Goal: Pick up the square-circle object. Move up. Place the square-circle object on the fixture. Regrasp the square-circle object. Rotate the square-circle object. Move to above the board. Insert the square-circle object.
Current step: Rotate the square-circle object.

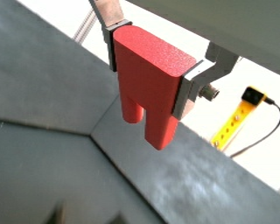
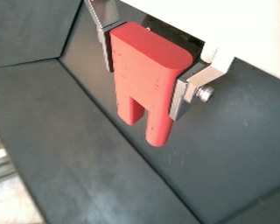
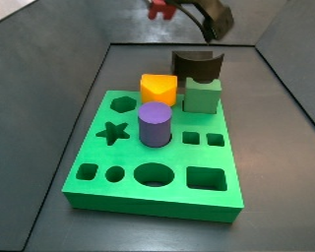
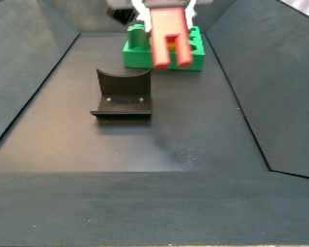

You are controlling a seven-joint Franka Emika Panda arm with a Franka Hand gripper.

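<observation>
Square-circle object [image 1: 152, 83], matte red, two-pronged, clamped betw. end effector [image 1: 154, 70] plates, above dark floor

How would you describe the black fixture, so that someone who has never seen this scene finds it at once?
Start from the green board with shaped holes. In a side view the fixture stands alone on the dark floor, apart from the board, below the gripper holding the red square-circle object. It alone is black, with a scooped top.

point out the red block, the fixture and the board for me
red block [image 2: 143, 79], wrist view, its broad face between the gripper [image 2: 149, 66] jaws, held above the floor
fixture [image 4: 123, 93], side view, its upright back
board [image 3: 134, 153], side view, top with shaped holes
</observation>
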